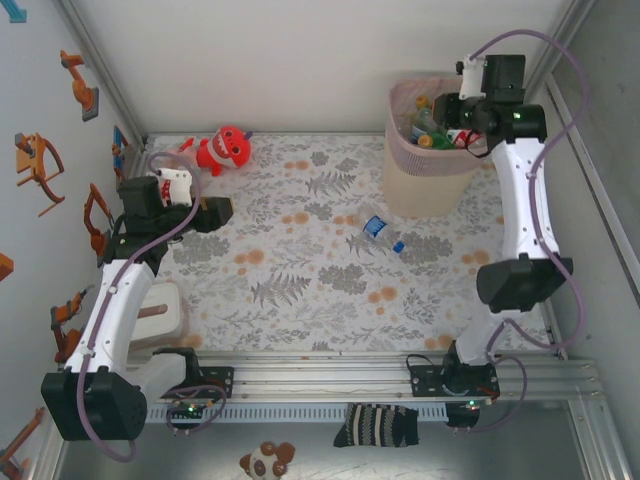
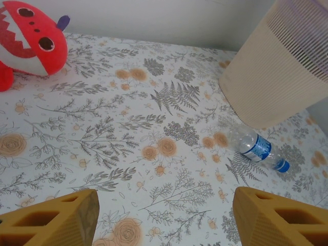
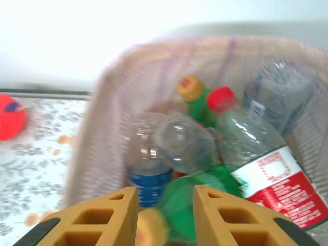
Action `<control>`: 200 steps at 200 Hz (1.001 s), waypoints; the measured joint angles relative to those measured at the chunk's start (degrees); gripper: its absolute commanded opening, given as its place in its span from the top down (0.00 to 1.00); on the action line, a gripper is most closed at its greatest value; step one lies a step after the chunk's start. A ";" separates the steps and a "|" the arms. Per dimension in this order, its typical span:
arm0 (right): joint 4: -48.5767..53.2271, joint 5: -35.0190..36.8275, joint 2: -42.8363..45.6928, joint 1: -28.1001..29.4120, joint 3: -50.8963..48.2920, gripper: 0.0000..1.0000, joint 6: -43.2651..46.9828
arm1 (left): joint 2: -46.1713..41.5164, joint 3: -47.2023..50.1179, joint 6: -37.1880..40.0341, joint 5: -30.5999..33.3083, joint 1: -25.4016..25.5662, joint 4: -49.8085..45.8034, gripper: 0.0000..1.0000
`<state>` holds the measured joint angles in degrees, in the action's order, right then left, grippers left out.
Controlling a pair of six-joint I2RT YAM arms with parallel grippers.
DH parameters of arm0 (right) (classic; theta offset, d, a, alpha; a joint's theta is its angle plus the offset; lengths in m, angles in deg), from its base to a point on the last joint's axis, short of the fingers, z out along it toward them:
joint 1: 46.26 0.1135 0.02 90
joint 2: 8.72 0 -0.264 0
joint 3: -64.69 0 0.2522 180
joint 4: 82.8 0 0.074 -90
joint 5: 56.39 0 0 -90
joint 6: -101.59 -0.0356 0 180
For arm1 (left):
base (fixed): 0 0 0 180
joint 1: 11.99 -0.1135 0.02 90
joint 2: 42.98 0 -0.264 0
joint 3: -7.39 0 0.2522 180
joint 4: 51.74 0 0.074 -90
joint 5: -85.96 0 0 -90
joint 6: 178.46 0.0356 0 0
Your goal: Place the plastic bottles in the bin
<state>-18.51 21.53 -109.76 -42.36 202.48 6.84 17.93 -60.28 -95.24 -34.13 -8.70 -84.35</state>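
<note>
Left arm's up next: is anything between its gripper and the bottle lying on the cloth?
Nothing visible does. Bare floral cloth runs from the left gripper to the blue-capped bottle. The red plush toy sits off to the side, and the bin stands beyond the bottle.

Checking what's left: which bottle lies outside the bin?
The clear blue-capped bottle lying on the floral table near the bin; the other bottles are in it.
</note>
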 measured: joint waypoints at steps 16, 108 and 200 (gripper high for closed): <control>-1.95 -1.03 4.81 2.34 -3.28 0.67 -0.59 | 0.00 0.00 0.02 0.00 0.00 0.00 0.31; -2.78 2.75 17.44 17.18 -30.69 0.64 -1.62 | -0.85 0.04 -0.13 -0.83 0.00 0.07 0.31; -5.22 19.93 9.81 25.20 -48.04 0.35 14.05 | -0.85 0.04 -0.44 -1.27 0.00 0.42 0.31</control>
<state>-23.74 41.46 -99.94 -17.15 154.44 20.89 17.07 -60.23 -95.68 -35.40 -8.70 -83.93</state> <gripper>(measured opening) 0.603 0.693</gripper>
